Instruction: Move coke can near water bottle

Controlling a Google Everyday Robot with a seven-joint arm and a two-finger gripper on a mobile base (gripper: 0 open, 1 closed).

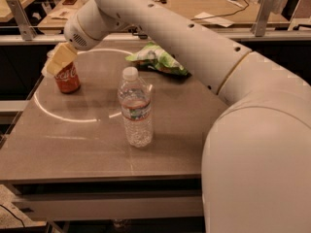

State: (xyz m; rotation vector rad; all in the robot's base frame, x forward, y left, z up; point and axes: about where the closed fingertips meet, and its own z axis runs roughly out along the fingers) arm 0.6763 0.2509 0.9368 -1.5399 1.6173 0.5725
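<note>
The coke can (67, 79), red with white script, stands upright at the far left of the table. The water bottle (135, 108), clear and ribbed with a white cap and pale label, stands upright near the table's middle, well to the right of and nearer than the can. My gripper (58, 62), with tan pads, is at the can's top on its left side and hides the can's lid. The white arm reaches to it from the right across the back of the table.
A green crumpled snack bag (158, 59) lies at the back, behind the bottle. The grey table (73, 149) has its left edge just beside the can. Desks with clutter and metal rail posts (19, 18) stand behind the table.
</note>
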